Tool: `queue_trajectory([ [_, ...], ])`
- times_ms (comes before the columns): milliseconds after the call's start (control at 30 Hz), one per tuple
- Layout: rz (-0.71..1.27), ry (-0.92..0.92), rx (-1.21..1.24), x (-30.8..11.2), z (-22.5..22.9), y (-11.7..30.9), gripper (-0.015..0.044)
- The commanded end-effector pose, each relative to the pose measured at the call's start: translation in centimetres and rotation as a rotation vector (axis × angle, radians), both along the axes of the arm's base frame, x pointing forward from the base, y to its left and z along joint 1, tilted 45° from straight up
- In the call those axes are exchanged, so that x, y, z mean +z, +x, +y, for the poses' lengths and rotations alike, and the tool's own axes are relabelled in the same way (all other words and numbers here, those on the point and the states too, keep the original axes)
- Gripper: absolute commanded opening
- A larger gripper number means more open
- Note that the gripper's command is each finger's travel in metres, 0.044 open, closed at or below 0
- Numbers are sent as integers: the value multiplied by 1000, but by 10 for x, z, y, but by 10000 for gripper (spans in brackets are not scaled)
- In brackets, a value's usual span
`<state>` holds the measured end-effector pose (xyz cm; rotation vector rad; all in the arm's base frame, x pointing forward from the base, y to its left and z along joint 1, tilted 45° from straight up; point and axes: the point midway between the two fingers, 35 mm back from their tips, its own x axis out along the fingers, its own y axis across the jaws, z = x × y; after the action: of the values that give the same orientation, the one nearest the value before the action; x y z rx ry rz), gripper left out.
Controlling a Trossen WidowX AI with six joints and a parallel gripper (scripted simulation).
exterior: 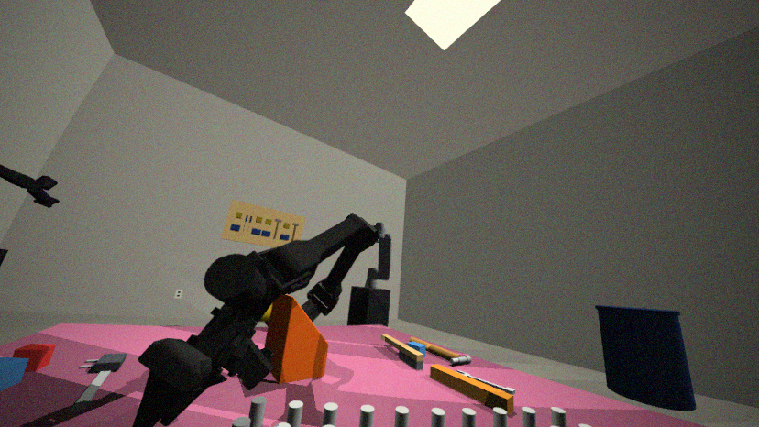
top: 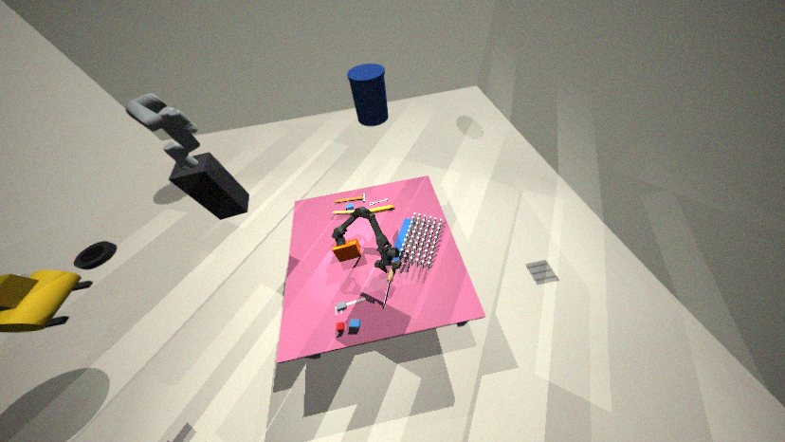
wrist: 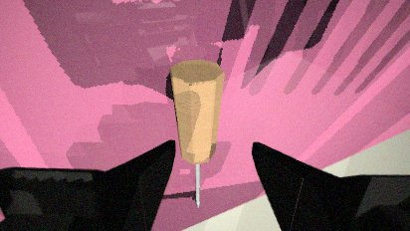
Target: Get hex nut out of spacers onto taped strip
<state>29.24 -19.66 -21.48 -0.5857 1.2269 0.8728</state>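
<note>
A wooden-handled tool with a thin metal shaft is beside the near end of the spacer field. My gripper is open, partly narrowed, its fingers on either side of the tool near where handle meets shaft; gaps show on both sides in the wrist view. Whether the tool lies flat is unclear. The spacers stand upright in rows. The blue taped strip runs along their arm side, partly hidden by my arm. The hex nut cannot be made out.
An orange wedge stands by the arm base. A grey tool with a long bar, a red block and a blue block lie near one edge. A hammer, a wrench and bars lie at the far side.
</note>
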Motion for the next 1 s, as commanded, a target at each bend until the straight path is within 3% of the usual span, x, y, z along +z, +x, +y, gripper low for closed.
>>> queue_trajectory([
  [0,6,8,-7,-5,7,-2,280],
  [600,5,10,-7,-24,26,-1,280],
  [967,5,10,-7,-24,26,-1,207],
])
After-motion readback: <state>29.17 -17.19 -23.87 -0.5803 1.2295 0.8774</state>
